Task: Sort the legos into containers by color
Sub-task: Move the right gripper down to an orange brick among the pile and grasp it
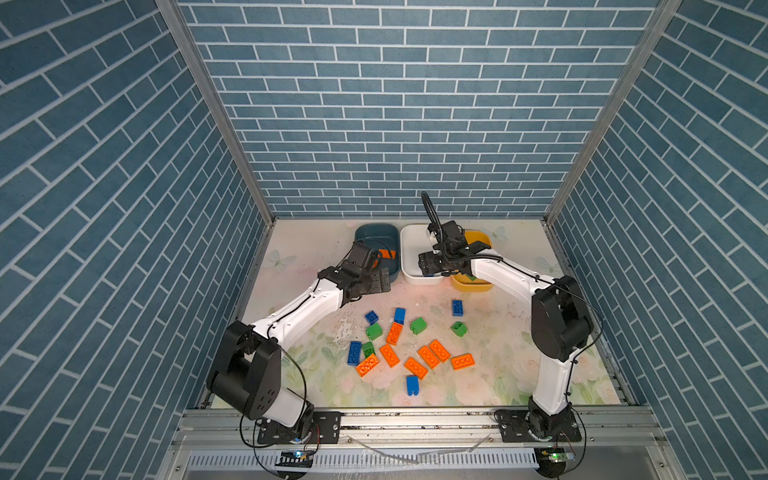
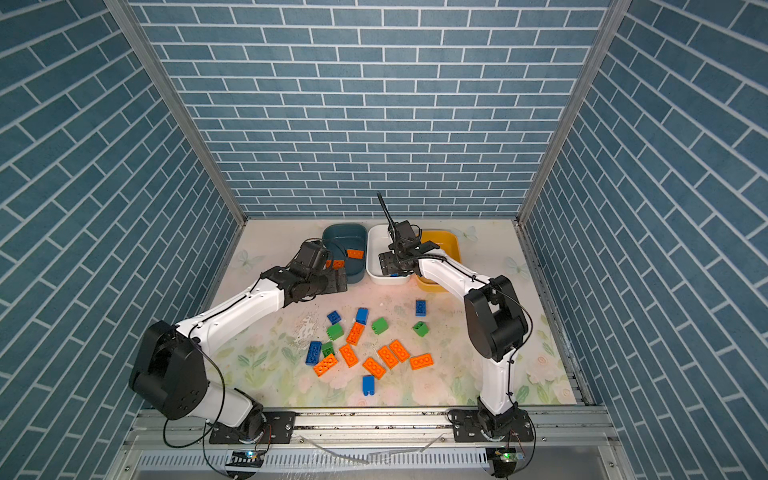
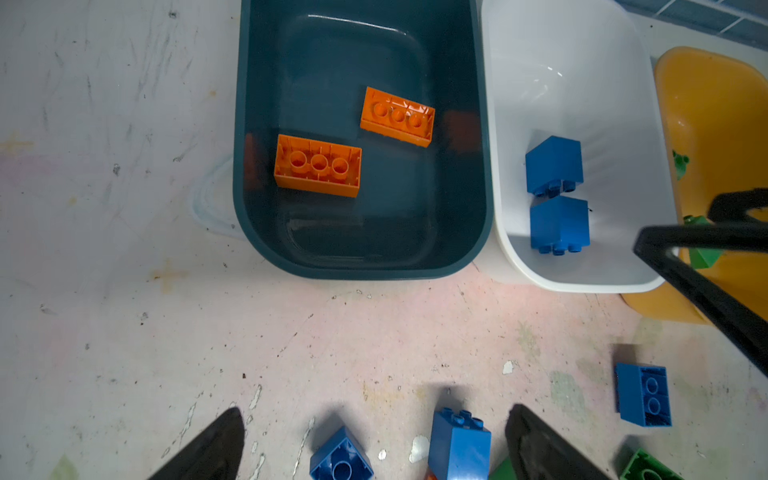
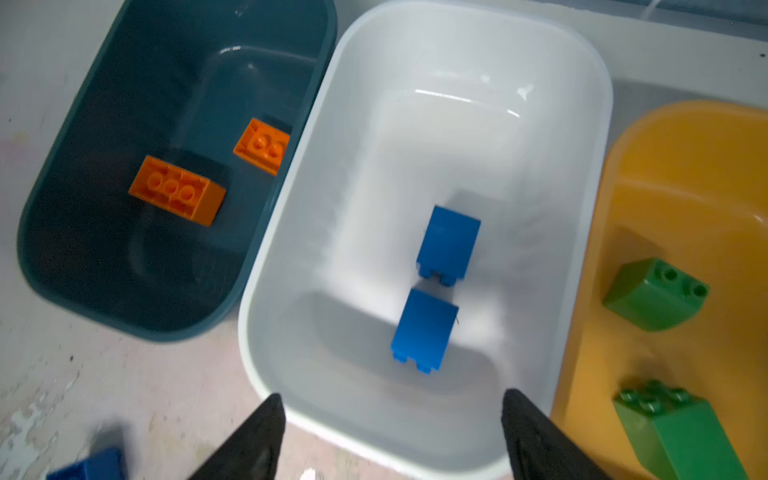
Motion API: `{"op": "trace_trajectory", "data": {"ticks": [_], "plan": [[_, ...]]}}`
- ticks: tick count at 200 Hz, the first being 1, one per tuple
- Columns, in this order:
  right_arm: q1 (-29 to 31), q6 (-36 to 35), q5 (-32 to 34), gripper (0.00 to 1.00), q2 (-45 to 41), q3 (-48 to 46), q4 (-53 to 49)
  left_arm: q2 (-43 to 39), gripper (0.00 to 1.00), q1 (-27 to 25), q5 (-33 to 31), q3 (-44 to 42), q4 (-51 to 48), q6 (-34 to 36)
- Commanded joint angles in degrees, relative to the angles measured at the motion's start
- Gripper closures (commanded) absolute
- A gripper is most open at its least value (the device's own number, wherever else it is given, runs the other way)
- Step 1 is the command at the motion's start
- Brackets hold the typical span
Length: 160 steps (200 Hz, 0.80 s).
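Observation:
Three containers stand side by side at the back. The teal tub (image 3: 353, 232) holds two orange legos (image 3: 318, 165). In the white tub (image 4: 457, 124) lie two blue legos (image 4: 424, 328), and the yellow tub (image 4: 685, 166) has two green legos (image 4: 656, 293). My right gripper (image 4: 391, 399) hangs open and empty over the white tub's near rim. My left gripper (image 3: 374, 415) is open just in front of the teal tub, above two loose blue legos (image 3: 459, 444). Several orange, blue and green legos (image 1: 390, 355) lie scattered mid-table.
Blue brick-pattern walls close in the back and both sides. A metal rail (image 1: 415, 422) with both arm bases runs along the front edge. The right arm's black finger (image 3: 706, 291) shows at the edge of the left wrist view.

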Motion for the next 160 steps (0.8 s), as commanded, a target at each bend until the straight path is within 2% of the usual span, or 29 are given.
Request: {"op": "trace_trajectory", "data": {"ticks": [1,44,65,89,130,160], "plan": [[0.65,2.74,-0.74,0.14,-7.99,-7.51,-1.25,1.52,0.01,-1.47,-2.68,1.79,-2.03,-0.22],[3.53,9.94,2.68,0.14,-19.44,-22.5,-7.34,2.87,0.01,-3.19,1.12,2.05,0.28,-0.86],[4.58,14.94,1.13,0.13,-23.99,-27.33,-13.69,2.47,0.01,-3.75,2.44,1.21,2.06,-0.37],[6.57,18.64,-2.58,0.12,-28.41,-33.51,-16.46,2.05,0.01,-3.88,2.12,0.36,2.69,-0.35],[10.82,24.07,-5.58,0.09,-31.47,-41.21,-17.88,0.32,0.01,-3.88,1.86,-1.87,4.47,-0.98],[14.69,24.5,-5.18,0.08,-30.59,-42.81,-18.03,-0.66,0.01,-3.88,0.43,-2.75,4.22,-1.47]]}}
